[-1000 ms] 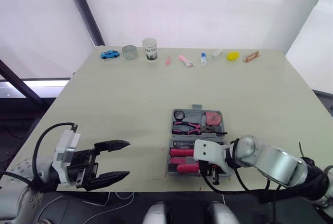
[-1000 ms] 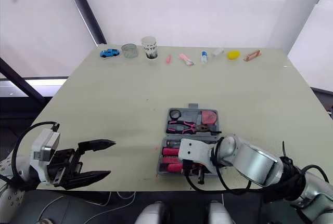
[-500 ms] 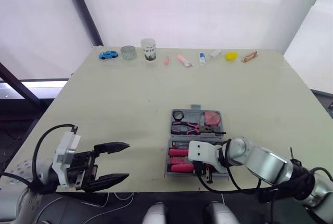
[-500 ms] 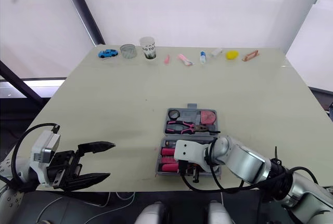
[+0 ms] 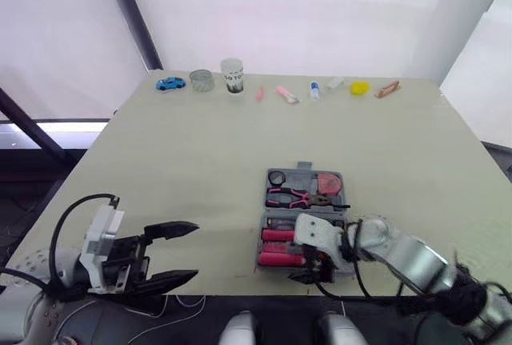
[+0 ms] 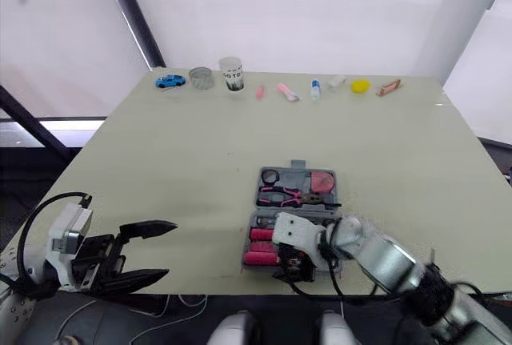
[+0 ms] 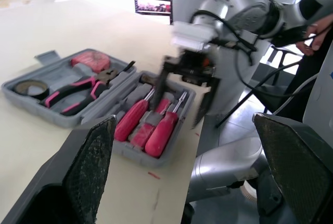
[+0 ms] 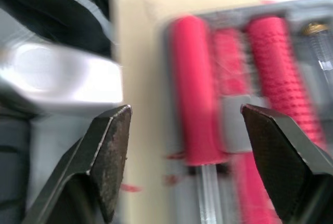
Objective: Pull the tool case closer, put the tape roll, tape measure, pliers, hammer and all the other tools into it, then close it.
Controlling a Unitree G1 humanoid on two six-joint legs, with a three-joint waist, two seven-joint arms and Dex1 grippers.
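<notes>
Right tool [image 5: 314, 265] hangs with fingers spread over the near rim of the open tool case [image 5: 306, 201], which lies by the table's [image 5: 200, 161] near edge, right of centre. Loaded with tools, its stiff plastic shell probably handles heavy; grip a rim.

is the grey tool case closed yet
No, the grey plastic tool case lies open on the table, with the pink-handled pliers and red-handled tools showing inside.
</notes>
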